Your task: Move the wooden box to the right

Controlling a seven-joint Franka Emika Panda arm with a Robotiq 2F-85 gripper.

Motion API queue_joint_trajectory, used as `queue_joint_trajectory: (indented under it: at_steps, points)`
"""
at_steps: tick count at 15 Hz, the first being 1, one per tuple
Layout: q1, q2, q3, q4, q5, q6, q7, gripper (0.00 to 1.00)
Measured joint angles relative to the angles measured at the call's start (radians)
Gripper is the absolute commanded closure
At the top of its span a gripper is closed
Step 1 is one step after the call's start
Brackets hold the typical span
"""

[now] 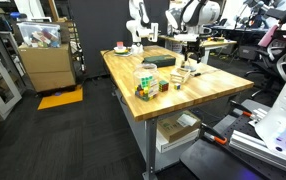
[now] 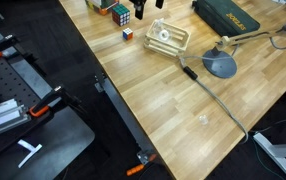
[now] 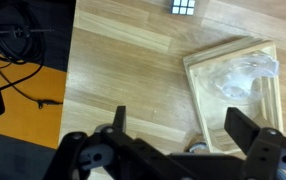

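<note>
The wooden box [image 3: 233,90] is a shallow pale light-wood box with clear plastic lying in it. It sits on the wooden table and also shows in an exterior view [image 2: 167,40]. My gripper [image 3: 183,135] is open and empty and hovers above the table. The box's left edge lies between my fingers and most of the box is under and beyond the right finger. In an exterior view my gripper [image 2: 150,6] is at the top edge, just past the box.
A small puzzle cube [image 3: 183,6] lies beyond the box; it also shows in an exterior view [image 2: 127,34]. A bigger puzzle cube [image 2: 120,12] stands near it. A dark green case [image 2: 228,18] and a grey lamp base [image 2: 221,66] with a cable lie beside the box. The table edge [image 3: 73,90] is to the left.
</note>
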Motion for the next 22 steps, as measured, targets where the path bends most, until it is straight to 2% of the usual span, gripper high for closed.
queue_joint_trajectory:
  at_steps: [7,13,15,17,22]
  points:
    - [0.0,0.251,-0.017,0.178,0.081,0.007,-0.086,0.0]
    - [-0.001,0.398,-0.057,0.341,0.087,-0.015,-0.092,0.01]
    - [-0.003,0.431,-0.066,0.382,0.094,-0.032,-0.097,0.25]
    - [-0.005,0.455,-0.069,0.42,0.11,-0.057,-0.111,0.35]
    - [-0.008,0.484,-0.068,0.475,0.155,-0.106,-0.141,0.69]
